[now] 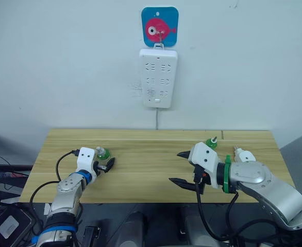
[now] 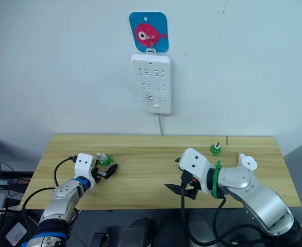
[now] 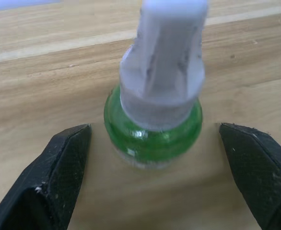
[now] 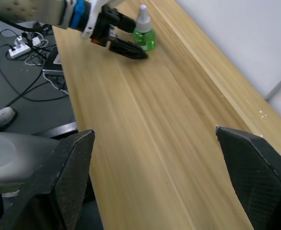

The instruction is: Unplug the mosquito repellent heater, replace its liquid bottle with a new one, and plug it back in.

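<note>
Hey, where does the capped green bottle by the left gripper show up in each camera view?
Left eye view: capped green bottle on the table's left part, at the left gripper.
Right eye view: same spot.
Left wrist view: centre, between the open fingers.
Right wrist view: far up the table, beside the left gripper.
Shared landmark: the left gripper.

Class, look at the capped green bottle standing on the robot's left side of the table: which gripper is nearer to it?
Left. The left gripper is open with its fingers either side of the capped green bottle, not touching. The right gripper hovers open far across the table.
</note>
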